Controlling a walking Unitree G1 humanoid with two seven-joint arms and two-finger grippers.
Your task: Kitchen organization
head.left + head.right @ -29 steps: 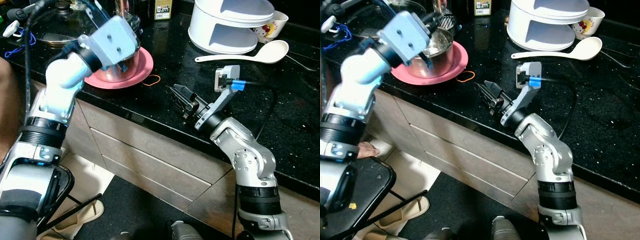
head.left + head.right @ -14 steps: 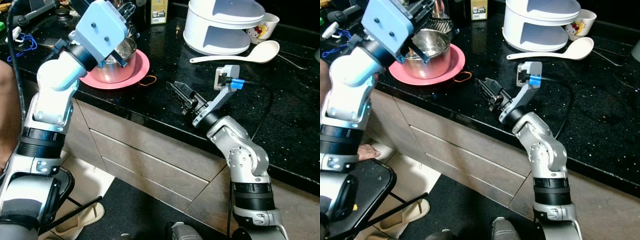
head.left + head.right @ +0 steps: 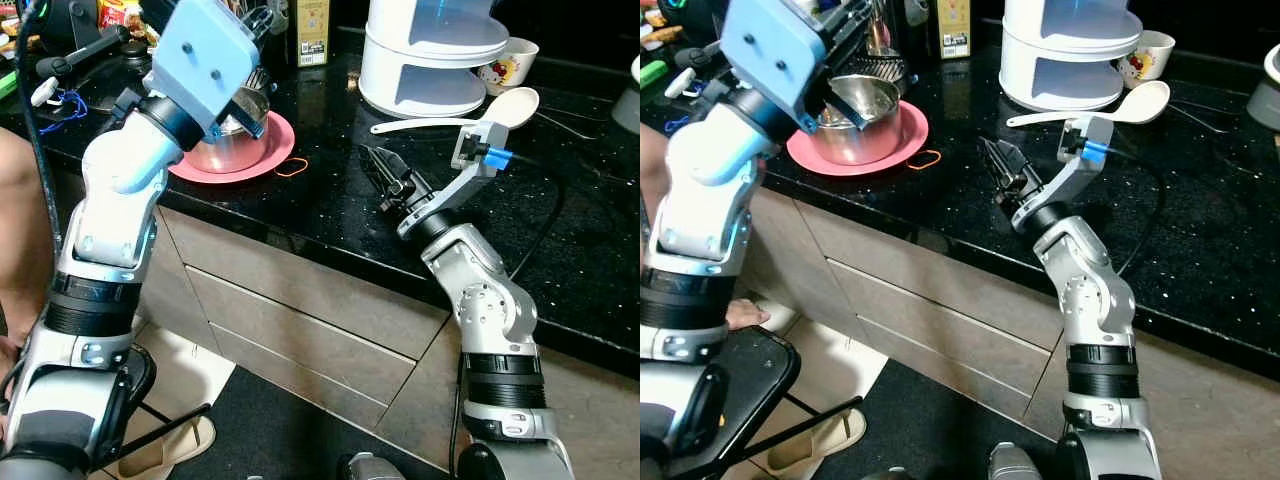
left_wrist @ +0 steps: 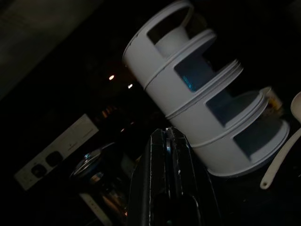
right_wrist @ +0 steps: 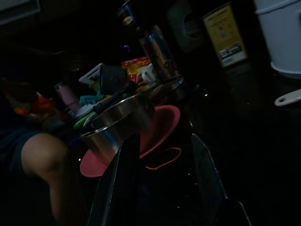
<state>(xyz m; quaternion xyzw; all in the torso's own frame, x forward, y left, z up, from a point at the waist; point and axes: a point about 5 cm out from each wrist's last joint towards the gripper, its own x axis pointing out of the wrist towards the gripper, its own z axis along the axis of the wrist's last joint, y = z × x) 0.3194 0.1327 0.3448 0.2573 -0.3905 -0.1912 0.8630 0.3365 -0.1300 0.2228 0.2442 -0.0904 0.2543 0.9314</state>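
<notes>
Black speckled counter [image 3: 1240,250] above brown drawers. Nearest, right gripper [image 3: 1002,168] hovering low, fingers parted, empty. Further left, steel pot [image 3: 862,120] on pink plate [image 3: 915,133], left gripper [image 3: 845,40] raised above, fingers pressed together. Behind, white tiered rack [image 3: 1070,55].

A folding black metal chair [image 3: 735,385] at lower left, a beige slipper [image 3: 810,445] on the floor beside it

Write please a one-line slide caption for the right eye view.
Left gripper raised over steel pot on pink plate; right gripper hovers above black counter.
</notes>
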